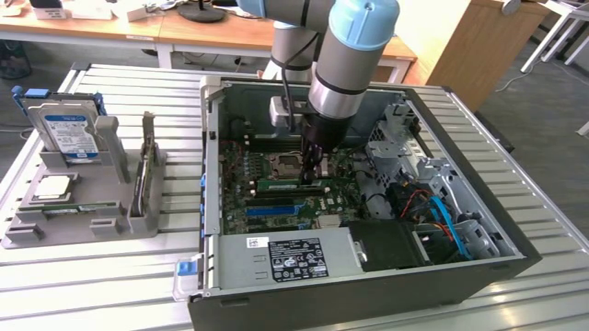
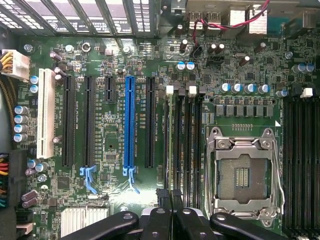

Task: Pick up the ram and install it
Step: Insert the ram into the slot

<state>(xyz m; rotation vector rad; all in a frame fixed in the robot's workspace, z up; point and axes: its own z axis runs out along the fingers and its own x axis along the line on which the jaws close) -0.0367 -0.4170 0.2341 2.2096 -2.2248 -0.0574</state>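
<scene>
Green ram stick (image 1: 287, 185): a long, thin circuit board, seen in the exterior view lying lengthwise along the memory slots, just beside the empty square CPU socket (image 1: 288, 163), inside the open black computer case (image 1: 304, 303).
End effector (image 1: 313, 176): black and two-fingered, closed on the ram stick's upper edge, with the arm held nearly upright over the green motherboard (image 1: 276, 210).
Step in hand: judged to be the installing. The pick-up is done, but full seating cannot be confirmed.
Next move calls for: the stick's edge to be kept in line with its slot, pressure to be applied straight down and evenly, and the white slot latches (image 2: 170, 90) to be free to close.
Exterior view adds: a grey holder tray (image 1: 55, 234) is seen on the slatted metal worktop (image 1: 92, 289). A blue-labelled hard drive (image 1: 69, 131) and a square silver CPU chip (image 1: 52, 186) rest in it, well apart from the case.
Wrist view adds: the fingers are seen close together over the black memory slots (image 2: 182, 135), with a blue expansion slot (image 2: 130, 120) alongside. The stick is presented edge-on there and is hard to tell from its slot.
</scene>
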